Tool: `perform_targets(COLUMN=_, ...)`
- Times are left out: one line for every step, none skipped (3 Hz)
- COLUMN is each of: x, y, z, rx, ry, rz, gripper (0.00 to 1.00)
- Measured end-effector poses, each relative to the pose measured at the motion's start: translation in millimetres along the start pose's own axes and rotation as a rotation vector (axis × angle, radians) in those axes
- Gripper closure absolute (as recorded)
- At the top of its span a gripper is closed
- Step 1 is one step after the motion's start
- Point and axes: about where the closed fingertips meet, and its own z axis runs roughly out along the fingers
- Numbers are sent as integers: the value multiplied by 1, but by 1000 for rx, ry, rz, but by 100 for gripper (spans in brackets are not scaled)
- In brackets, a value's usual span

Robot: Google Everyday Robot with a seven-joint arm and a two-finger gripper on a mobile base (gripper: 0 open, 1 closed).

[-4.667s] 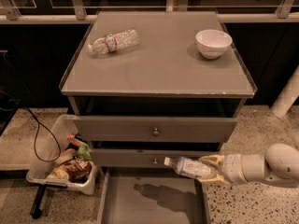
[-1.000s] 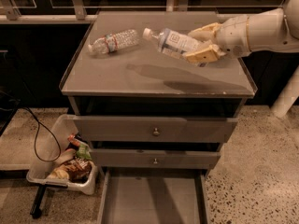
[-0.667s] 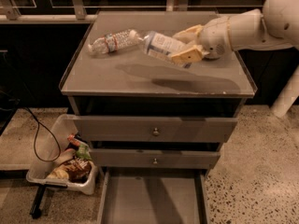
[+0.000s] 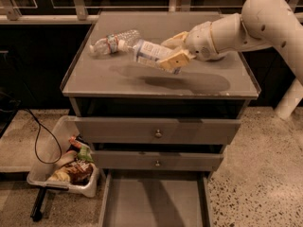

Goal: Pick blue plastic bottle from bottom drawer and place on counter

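Nearest, the bottom drawer (image 4: pixel 154 203) is sitting pulled out below the cabinet front. Over the middle of the counter (image 4: pixel 113 83), the gripper (image 4: pixel 171 51) is hovering, reaching in from the right edge, its fingers (image 4: pixel 174 62) pinching the blue plastic bottle (image 4: pixel 147 52). The bottle is hanging roughly level, its cap pointing toward the far-left corner and its shadow falling on the counter beneath. A crinkled clear bottle (image 4: pixel 111 42) is lying near that far-left corner.
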Motion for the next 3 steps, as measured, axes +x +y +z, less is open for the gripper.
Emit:
perform_targets(x=17, y=-13, z=9, rx=29, ry=39, rz=43, gripper=100)
perform_targets(x=33, y=-22, z=10, rx=79, ry=73, rz=94, gripper=100)
perform_targets(x=43, y=-27, z=9, rx=126, ry=94, rz=128, gripper=100)
